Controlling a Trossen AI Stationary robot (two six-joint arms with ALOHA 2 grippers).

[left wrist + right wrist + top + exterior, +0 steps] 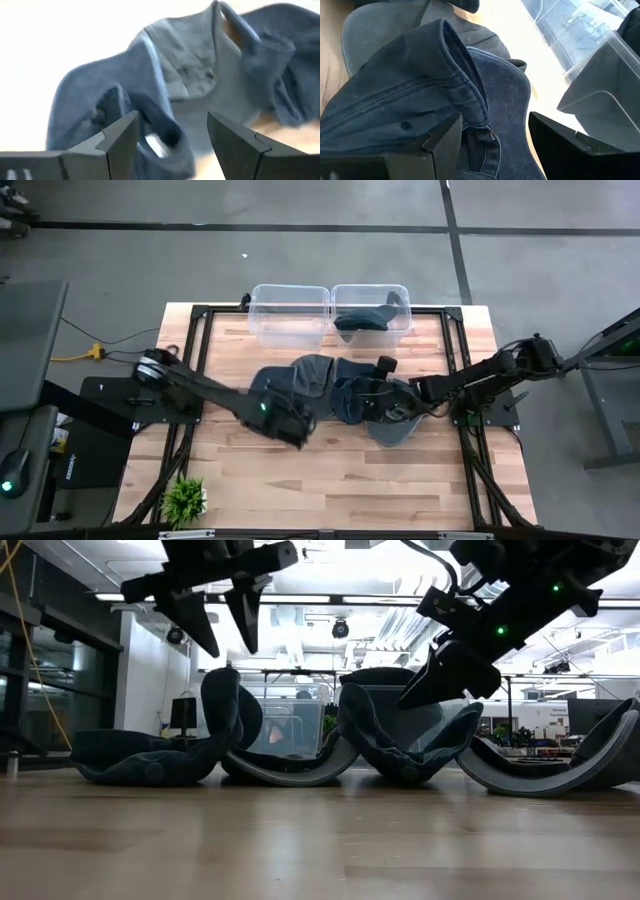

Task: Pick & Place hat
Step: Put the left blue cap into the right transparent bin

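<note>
Spanning the frame, pale wood table (340,470) (hats (330,385) piled), grey floor (300,260)

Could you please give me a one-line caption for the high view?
Both open grippers, left and right, hover over piled hats; one hat already in bin.

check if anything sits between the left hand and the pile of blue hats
Nothing visible does. The left hand is open just above the pile of dark blue fabric hats on the wooden table, the nearest hat directly ahead of its fingers.

A wooden table (330,470) is carrying blue hats (335,385) beneath both grippers, two bins (330,315) beyond, a plant (185,500) at the near edge
</note>
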